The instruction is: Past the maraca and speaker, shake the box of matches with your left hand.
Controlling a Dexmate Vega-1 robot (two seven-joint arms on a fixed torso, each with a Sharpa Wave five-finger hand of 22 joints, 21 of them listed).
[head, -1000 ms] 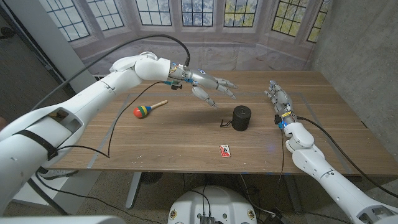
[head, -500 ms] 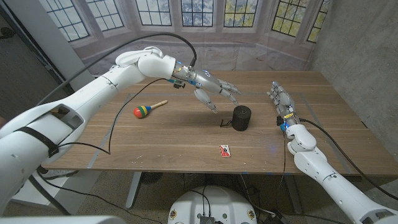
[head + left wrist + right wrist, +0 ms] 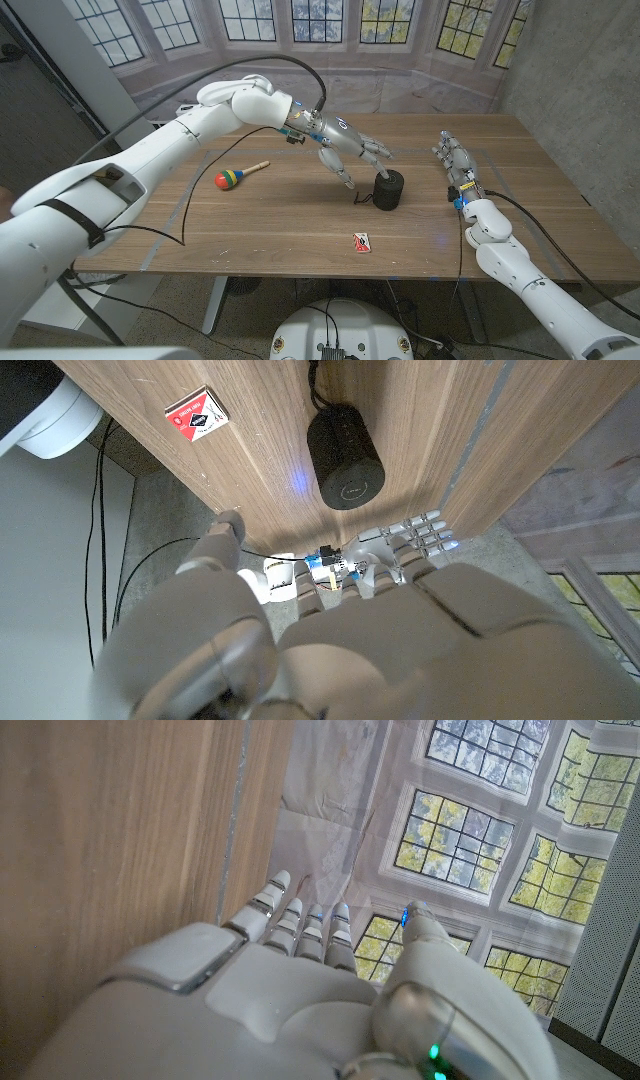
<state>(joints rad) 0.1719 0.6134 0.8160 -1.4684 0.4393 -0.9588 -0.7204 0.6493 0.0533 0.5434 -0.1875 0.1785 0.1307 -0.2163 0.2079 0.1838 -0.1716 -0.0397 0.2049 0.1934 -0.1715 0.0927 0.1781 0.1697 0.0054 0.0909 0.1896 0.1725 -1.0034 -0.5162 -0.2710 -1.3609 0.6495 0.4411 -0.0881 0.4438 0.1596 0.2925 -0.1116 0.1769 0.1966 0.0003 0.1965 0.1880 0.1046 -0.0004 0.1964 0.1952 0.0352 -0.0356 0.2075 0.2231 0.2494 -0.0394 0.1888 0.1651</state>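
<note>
While the left hand [image 3: 350, 148] hovers empty with fingers spread above the speaker [image 3: 388, 189], the box of matches [image 3: 361, 242] lies near the table's [image 3: 280, 215] front edge; the right hand [image 3: 455, 162] is open.

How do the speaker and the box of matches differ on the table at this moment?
The speaker is a black cylinder standing upright; the box of matches is small, red and lies flat. The speaker sits right under the left hand, while the box lies apart from it, nearer the table's front edge. Neither is held.

Matt wooden table [image 3: 280, 215], matt black speaker [image 3: 388, 189], glossy painted maraca [image 3: 228, 179].
</note>
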